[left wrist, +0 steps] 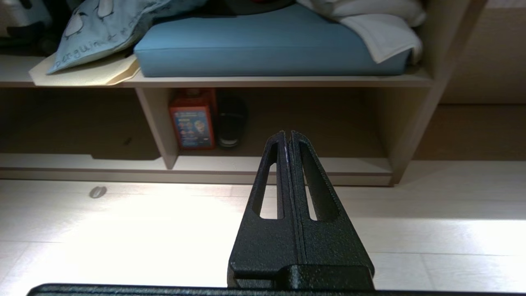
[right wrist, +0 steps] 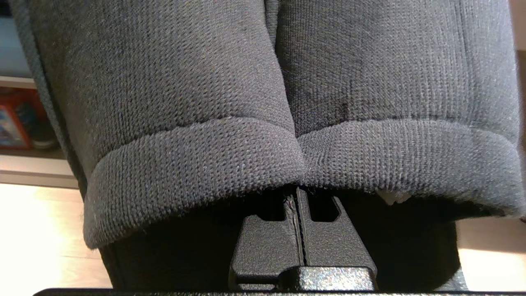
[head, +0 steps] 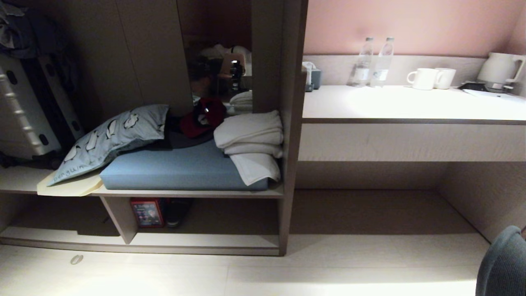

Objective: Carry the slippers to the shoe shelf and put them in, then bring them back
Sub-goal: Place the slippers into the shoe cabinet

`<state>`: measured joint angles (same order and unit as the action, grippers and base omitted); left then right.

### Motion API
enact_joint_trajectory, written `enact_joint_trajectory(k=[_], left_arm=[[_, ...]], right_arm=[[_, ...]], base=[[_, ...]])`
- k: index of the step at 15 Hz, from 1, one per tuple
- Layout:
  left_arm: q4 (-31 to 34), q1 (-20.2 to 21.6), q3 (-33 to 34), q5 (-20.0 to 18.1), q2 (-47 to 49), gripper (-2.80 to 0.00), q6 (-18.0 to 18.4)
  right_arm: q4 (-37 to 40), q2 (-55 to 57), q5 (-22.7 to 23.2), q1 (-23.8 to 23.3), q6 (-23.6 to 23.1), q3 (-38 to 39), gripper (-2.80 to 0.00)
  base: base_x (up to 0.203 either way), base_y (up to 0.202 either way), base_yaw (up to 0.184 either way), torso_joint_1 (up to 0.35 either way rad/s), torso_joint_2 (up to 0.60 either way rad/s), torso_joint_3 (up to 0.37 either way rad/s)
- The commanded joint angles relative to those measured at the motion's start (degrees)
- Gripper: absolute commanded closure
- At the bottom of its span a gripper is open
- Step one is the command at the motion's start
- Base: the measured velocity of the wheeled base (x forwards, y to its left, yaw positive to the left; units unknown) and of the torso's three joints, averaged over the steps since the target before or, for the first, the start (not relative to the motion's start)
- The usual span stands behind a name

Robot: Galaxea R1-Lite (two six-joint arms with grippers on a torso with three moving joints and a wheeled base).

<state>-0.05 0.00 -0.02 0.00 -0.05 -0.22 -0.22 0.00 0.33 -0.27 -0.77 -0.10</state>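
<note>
slippers (right wrist: 287, 102): two dark knit uppers side by side fill most of the right wrist view; a small part of the pair shows at the lower right corner of the head view, well right of the shelf.
handling: judged light, soft and floppy; the fabric should fold and sag, not slip; nothing fragile.
where to hold: the two touching inner edges at the rolled cuffs, pinched together so both hang as one.
right gripper (right wrist: 299, 193): fingers pressed together at the lower centre of its view, their tips hidden under the cuffs where the two slippers meet; it appears to pinch the pair.
left gripper (left wrist: 287, 135): fingers pressed together on nothing, above the pale floor (head: 263, 271), pointing at the shelf.
shoe shelf (head: 205, 240): low open compartment at lower left of the head view, one upright divider; just right of the divider stand a red box (head: 147, 212) and a dark shoe (head: 176, 211); the rest of that bay looks free.
bench above: blue cushion (head: 172, 168), penguin pillow (head: 111, 137), folded white towels (head: 250, 139).
desk top (head: 411, 105): upper right; two water bottles (head: 374, 61), two white mugs (head: 431, 78), a kettle (head: 499, 68).
</note>
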Motion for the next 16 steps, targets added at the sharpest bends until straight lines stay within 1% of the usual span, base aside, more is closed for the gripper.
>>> enact_joint_trajectory(k=[1, 16], left_arm=[[0.05, 0.00, 0.02, 0.00, 0.05, 0.00, -0.04], [-0.03, 0.00, -0.06, 0.00, 0.05, 0.00, -0.04]], right_arm=[[-0.04, 0.09, 0.02, 0.00, -0.02, 0.01, 0.00], [-0.04, 0.09, 0.02, 0.00, -0.02, 0.01, 0.00]], base=[[0.000, 0.196, -0.002, 0.004, 0.01, 0.002], [0.000, 0.195, -0.002, 0.002, 0.00, 0.003]])
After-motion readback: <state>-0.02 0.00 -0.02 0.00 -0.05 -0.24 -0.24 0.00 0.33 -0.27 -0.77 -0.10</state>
